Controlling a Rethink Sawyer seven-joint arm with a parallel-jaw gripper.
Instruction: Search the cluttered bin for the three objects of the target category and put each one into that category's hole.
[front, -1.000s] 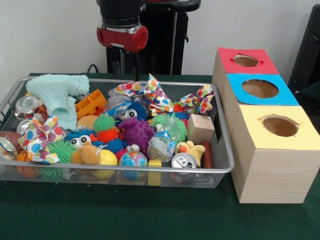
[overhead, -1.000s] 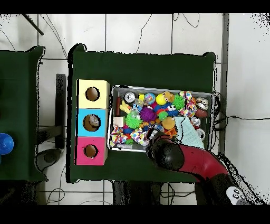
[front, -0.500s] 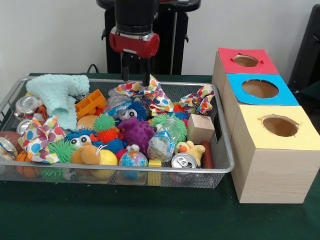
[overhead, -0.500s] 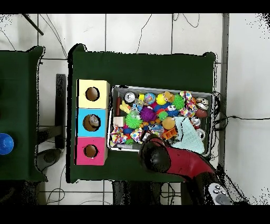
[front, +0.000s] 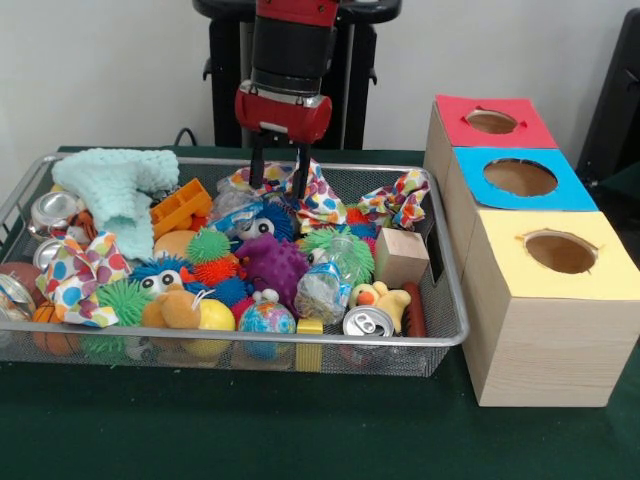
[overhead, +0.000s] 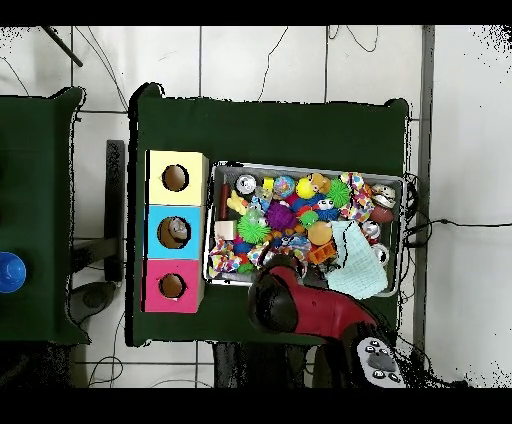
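Gripper descends into the bin's back edge.

Left to right: the bin (front: 452, 300) holds clutter; the gripper (front: 279, 167), fingers spread and empty, has dropped onto the polka-dot cloth (front: 318, 196) behind a plastic-film bundle (front: 322, 289) near the bin's back; the red-topped hole (front: 491, 121) waits empty, right of the bin.

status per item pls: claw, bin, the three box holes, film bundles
claw: open, over the polka-dot cloth at the bin's far side
bin: full of clutter
red-top hole: open
blue-top hole: open
yellow-top hole: open
film bundle: lying in bin
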